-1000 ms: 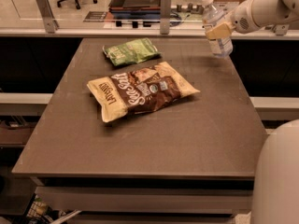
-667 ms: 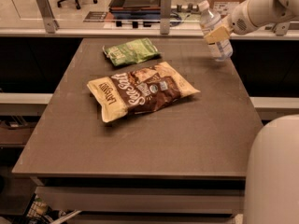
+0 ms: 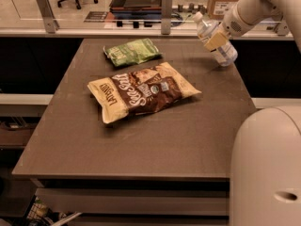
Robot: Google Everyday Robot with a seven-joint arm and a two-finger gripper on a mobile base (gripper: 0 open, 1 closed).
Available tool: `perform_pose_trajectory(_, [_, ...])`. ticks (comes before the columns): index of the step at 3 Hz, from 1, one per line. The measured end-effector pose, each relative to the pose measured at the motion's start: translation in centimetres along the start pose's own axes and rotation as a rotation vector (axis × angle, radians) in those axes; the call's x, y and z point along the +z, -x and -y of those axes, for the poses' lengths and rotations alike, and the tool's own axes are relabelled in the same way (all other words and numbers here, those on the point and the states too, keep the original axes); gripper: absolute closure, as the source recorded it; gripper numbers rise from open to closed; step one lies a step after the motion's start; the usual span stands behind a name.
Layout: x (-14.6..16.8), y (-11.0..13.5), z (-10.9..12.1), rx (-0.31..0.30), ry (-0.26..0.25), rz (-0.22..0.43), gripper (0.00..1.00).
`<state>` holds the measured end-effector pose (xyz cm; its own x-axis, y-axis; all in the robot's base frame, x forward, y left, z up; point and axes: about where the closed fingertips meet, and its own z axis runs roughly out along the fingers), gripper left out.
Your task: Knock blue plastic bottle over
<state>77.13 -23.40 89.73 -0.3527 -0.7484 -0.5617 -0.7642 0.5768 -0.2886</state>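
Going big to small here. One dark bench [image 3: 70, 140], carrying everything. One big brown chip bag [image 3: 143, 94] lying flat around the middle, nothing to do with the job. One smaller green snack bag [image 3: 131, 52] flat behind it, toward the far edge, also just scenery. Then one blue plastic bottle [image 3: 226, 54], way over at the far right corner of the bench, well apart from both bags, tilted with the white cap [image 3: 199, 17] leaning toward the far left and the base low by the bench top; hard to say if touching down or lifted. Right at mid-body, one claw [image 3: 216, 40] on the end of the white arm [image 3: 254, 8], clenched round the bottle. Handling-wise: looks like thin clear plastic, so probably light, a bit squashy under pressure and fairly slick, not fragile. No way to judge how full. Tall and slim with a small base, so likely easy to topple. Best to push up high, near the shoulder or cap, rather than low by the base, to avoid just skidding it along. Worth watching for rolling off the right edge once down, being round and so near the corner.
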Motion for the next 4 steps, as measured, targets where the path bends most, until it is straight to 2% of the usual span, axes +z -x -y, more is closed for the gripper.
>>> perform_pose_trajectory(1, [0.8,0.1,-0.7,-0.061,0.023,-0.086,1.0])
perform_pose_trajectory(2, [1.8,0.8,-1.6,-0.111,0.065,-0.11,1.0])
perform_pose_trajectory(4, [4.7,3.2,-3.7,-0.169,0.175,-0.029,1.0])
